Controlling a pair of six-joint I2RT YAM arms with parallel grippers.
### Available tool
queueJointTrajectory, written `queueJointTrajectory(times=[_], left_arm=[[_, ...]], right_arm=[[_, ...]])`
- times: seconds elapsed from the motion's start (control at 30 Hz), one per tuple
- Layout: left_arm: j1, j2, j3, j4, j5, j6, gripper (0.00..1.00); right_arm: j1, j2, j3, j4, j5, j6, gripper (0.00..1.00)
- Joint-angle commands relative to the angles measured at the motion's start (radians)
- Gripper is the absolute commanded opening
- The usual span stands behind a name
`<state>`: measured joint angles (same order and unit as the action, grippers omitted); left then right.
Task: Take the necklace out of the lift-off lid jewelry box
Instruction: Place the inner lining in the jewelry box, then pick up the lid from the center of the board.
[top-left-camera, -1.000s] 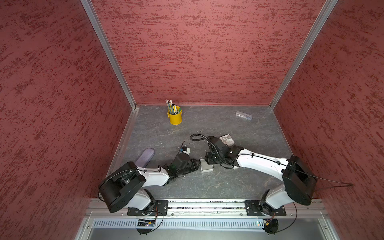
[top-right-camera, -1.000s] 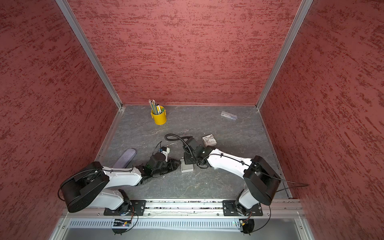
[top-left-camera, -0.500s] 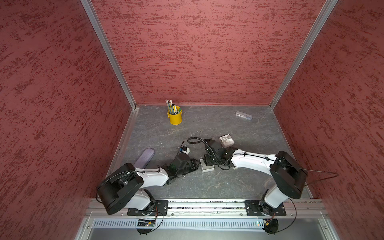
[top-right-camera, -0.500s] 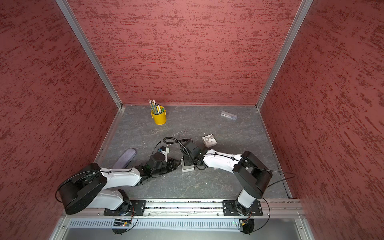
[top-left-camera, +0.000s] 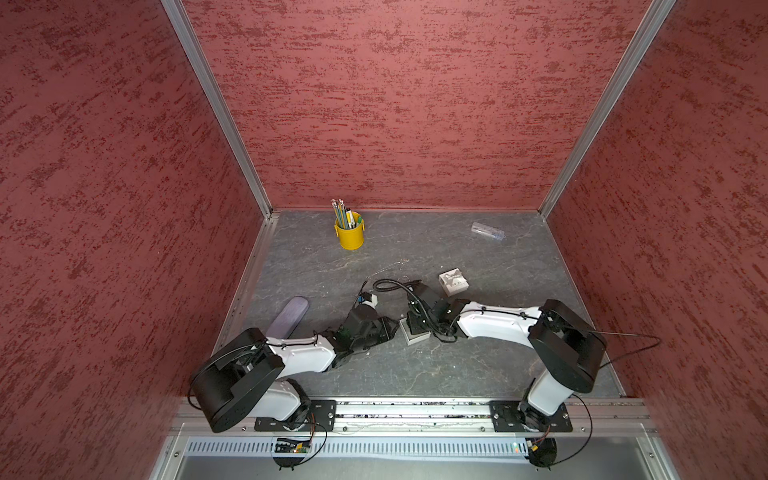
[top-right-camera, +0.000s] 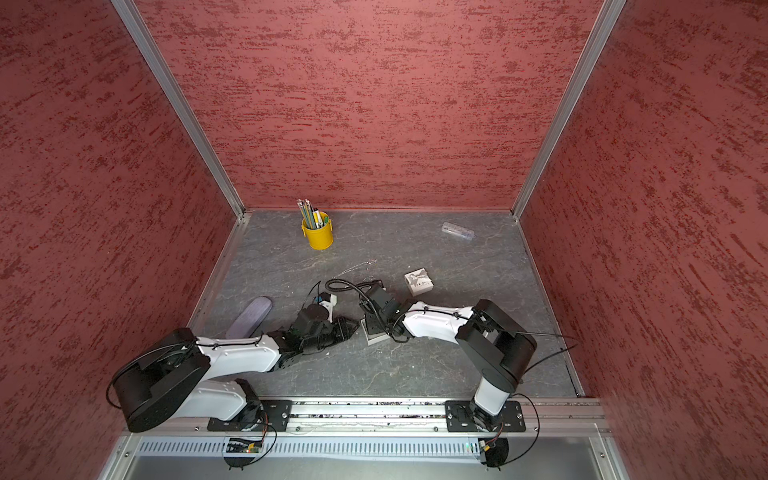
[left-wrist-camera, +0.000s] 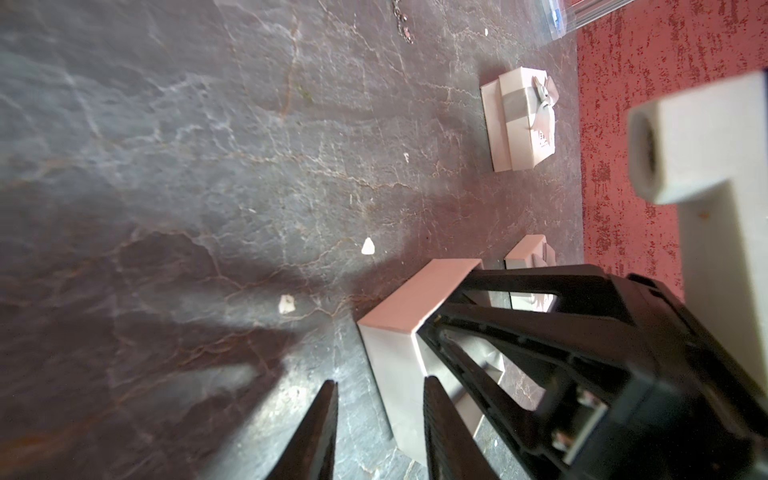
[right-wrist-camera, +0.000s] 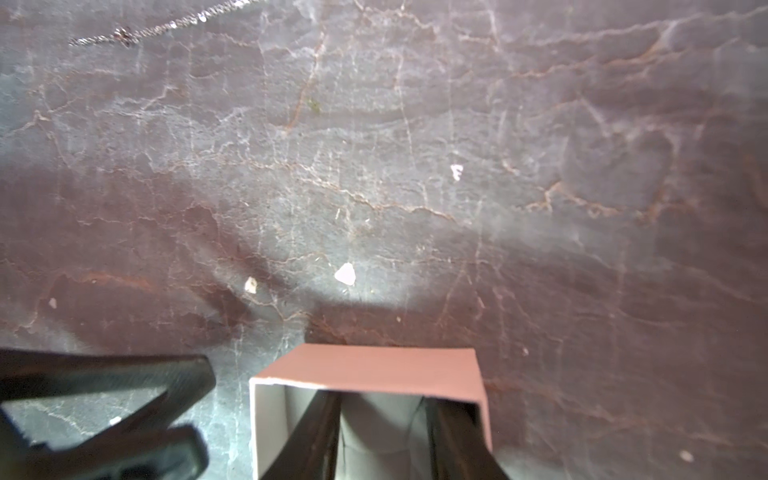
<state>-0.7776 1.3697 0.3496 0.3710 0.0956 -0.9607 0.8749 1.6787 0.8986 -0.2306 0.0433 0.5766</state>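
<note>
The left gripper (left-wrist-camera: 380, 384) and the right gripper (right-wrist-camera: 382, 409) sit low, nose to nose, each with jaws a little apart.

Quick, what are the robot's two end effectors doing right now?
Left end effector: open, empty, beside the box.
Right end effector: open, inside the box, nothing seen held.

White arm links (top-left-camera: 494, 324), bulky black joints (top-left-camera: 567, 349), looped black cable (top-left-camera: 390, 284), left claw (left-wrist-camera: 380, 381) with tapered black fingers (left-wrist-camera: 322, 428)
</note>
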Motion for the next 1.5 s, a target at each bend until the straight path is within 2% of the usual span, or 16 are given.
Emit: queueJointTrajectory(times=[0.0,0.13,0.3,0.43,0.5,0.7,0.87,1.2,1.47], left_arm=[[0.014,-0.027,0.011,-0.028,-0.003,0.036,0.36],[0.022,-0.048,0.036,-0.074,-0.005,0.067,0.36],[0.019,-0.056,0.091,-0.136,-0.008,0.113,0.41],[-0.003,-0.028,0.165,-0.181,-0.009,0.153,0.45],[-0.022,-0.001,0.207,-0.196,-0.010,0.171,0.49],[-0.082,0.120,0.339,-0.190,0.022,0.195,0.56],[-0.115,0.188,0.398,-0.163,0.045,0.189,0.57],[-0.118,0.156,0.347,-0.151,0.034,0.165,0.58],[-0.115,0.132,0.325,-0.167,0.013,0.166,0.58]], right_arm=[[0.006,-0.077,0.034,-0.048,0.061,-0.006,0.42],[0.005,-0.172,0.053,-0.105,0.096,-0.025,0.55],[-0.015,-0.302,0.046,-0.188,0.186,-0.052,0.77],[-0.093,-0.341,0.011,-0.292,0.243,-0.047,0.90],[-0.169,-0.356,-0.022,-0.337,0.245,-0.010,0.95],[-0.450,-0.420,-0.171,-0.291,0.092,-0.005,0.98],[-0.562,-0.425,-0.241,-0.216,-0.004,-0.032,0.99],[-0.569,-0.352,-0.346,-0.074,-0.168,-0.036,0.94],[-0.506,-0.348,-0.344,-0.070,-0.179,-0.014,0.91]])
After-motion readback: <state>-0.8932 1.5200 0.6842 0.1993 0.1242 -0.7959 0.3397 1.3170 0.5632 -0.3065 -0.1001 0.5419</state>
